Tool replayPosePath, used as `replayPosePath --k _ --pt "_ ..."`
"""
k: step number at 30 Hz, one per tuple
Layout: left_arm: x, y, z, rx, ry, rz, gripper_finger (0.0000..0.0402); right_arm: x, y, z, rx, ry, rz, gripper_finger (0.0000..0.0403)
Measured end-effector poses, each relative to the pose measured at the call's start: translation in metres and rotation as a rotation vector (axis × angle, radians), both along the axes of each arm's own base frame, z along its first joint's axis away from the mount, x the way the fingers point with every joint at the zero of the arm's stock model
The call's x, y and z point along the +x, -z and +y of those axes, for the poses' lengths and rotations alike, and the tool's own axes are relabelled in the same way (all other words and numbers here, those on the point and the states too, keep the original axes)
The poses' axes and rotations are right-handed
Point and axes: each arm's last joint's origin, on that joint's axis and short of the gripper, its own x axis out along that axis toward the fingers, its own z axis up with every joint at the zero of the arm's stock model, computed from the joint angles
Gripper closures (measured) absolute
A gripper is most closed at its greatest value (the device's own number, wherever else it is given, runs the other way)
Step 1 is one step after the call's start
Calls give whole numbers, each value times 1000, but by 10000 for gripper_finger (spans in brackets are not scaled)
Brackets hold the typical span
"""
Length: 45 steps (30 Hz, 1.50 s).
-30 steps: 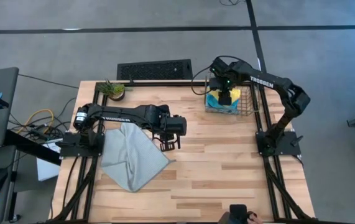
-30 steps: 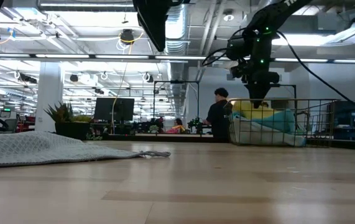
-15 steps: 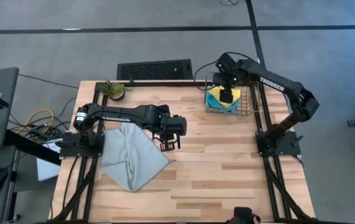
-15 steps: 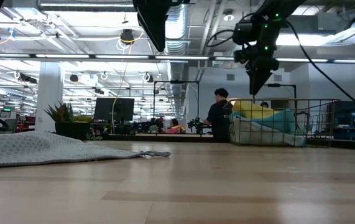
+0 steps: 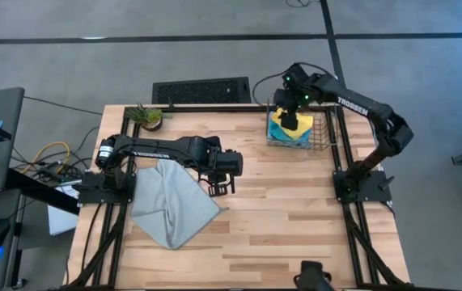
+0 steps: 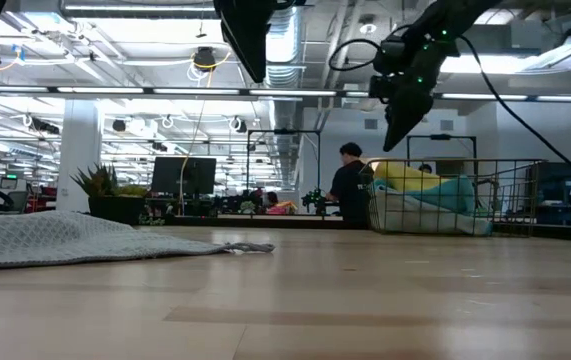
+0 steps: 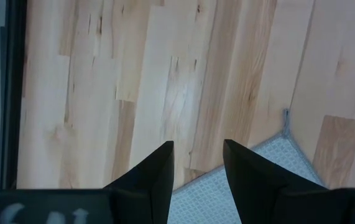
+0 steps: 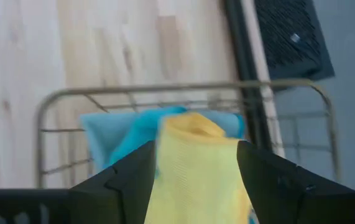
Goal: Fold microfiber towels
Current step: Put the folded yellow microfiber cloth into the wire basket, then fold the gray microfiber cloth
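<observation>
Over the wire basket [image 5: 321, 129] at the worktop's [image 5: 279, 210] far right corner, the right end effector [image 5: 294, 123] hangs with fingers spread and empty above the yellow towel [image 8: 193, 168], which lies on cyan-blue cloth [image 8: 124, 134] inside. These towels look light, limp and easily bunched, so a corner or edge pinch seems best. Across the worktop the grey-green towel [image 5: 170, 202] lies spread out, with the left end effector [image 7: 197, 174] parted and empty above its corner.

Your left gripper [image 5: 219, 188] hangs high at mid-surface, fingers parted and empty, arm stretched out from its base. Your right gripper [image 5: 292, 123] is raised at the far right corner, fingers spread wide, holding nothing.
</observation>
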Motion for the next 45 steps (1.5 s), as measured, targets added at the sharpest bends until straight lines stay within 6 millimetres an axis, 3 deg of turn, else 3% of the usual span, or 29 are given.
replayPosePath --k 7,12,21,29,33,38,41,45 --pt "0 0 0 0 0 -3 269 -26 1 -27 -3 186 0 154" --pt "0 0 0 0 -1 -3 269 -35 22 -36 0 265 50 154" --pt "0 0 0 4 5 -2 269 -16 48 -35 50 212 116 154" --pt "0 0 0 5 5 -2 269 3 71 -37 -27 206 216 154" --pt "0 0 0 6 3 0 269 1 55 -31 -76 212 197 154" --pt "-1 0 1 7 -24 4 269 -11 11 -11 -201 232 129 154" --pt "-4 -1 1 3 -87 6 269 -20 -21 12 -252 243 56 154" --pt "-21 -6 -9 0 -229 50 269 -28 -50 59 -221 138 -26 154"
